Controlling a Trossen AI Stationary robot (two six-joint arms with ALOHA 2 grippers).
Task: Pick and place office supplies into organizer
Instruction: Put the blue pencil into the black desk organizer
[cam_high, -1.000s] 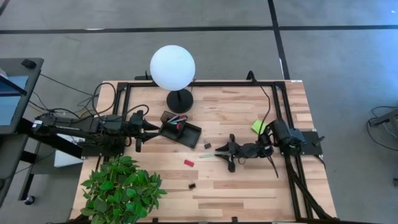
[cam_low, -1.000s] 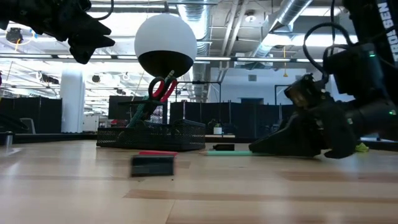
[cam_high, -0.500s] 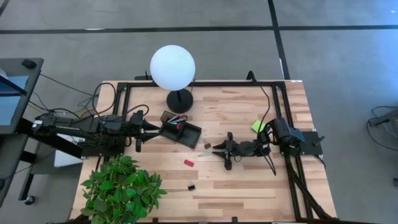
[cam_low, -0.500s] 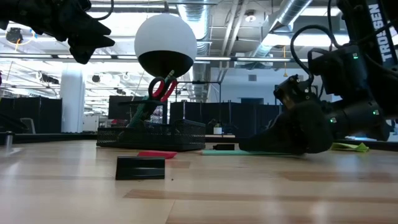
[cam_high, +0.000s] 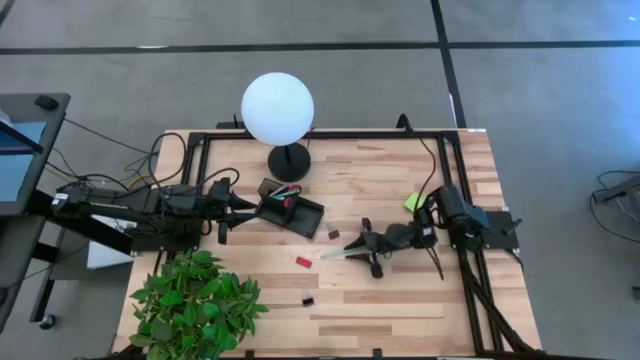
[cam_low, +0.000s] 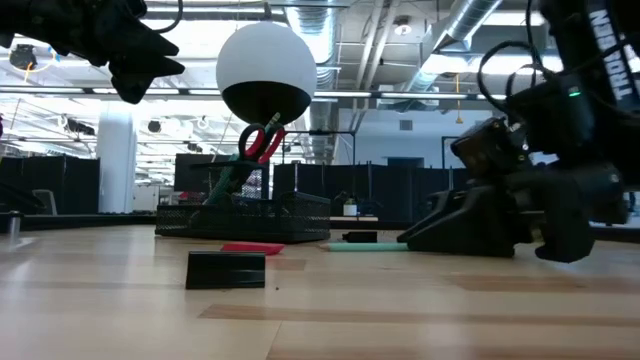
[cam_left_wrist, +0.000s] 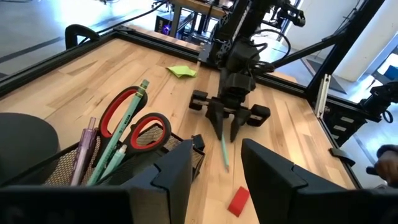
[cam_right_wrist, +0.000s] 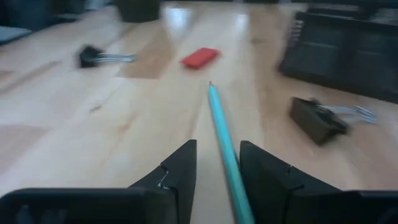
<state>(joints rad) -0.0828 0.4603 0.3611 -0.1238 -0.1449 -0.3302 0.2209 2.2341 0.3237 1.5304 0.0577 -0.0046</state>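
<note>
A light-green pen (cam_high: 335, 252) lies on the table right of centre, its tip toward the red block (cam_high: 303, 262). My right gripper (cam_high: 352, 247) is low over the table and part open around the pen's rear. The black organizer (cam_high: 291, 211) stands left of centre with red-handled scissors (cam_left_wrist: 134, 124) and pens (cam_left_wrist: 99, 155) upright in it. My left gripper (cam_high: 243, 208) hangs open above the table, just left of the organizer, nothing between its fingers. One black clip (cam_high: 333, 233) lies beside the organizer, another (cam_high: 309, 298) toward the near edge. A lime-green sticky-note pad (cam_high: 414, 203) lies at the right. My right gripper has the pen's rear part (cam_right_wrist: 231, 163) between its two fingers (cam_right_wrist: 180, 171). The fingers come from the table's right, slanting slightly down, and lie along the pen. The pen lies flat on the wood, its tip (cam_right_wrist: 210, 84) pointing toward the red block.
A lamp with a white globe (cam_high: 278, 110) stands at the far side behind the organizer. A potted plant (cam_high: 195, 300) fills the near left corner. A black frame (cam_high: 320, 134) runs along the table's far and side edges. Bare wood lies near the front edge.
My right gripper has turned at the wrist while staying low in the same spot. The pen has swung with it over the table: its tip has moved toward the near edge, and the pen now lies slanted instead of pointing straight left.
</note>
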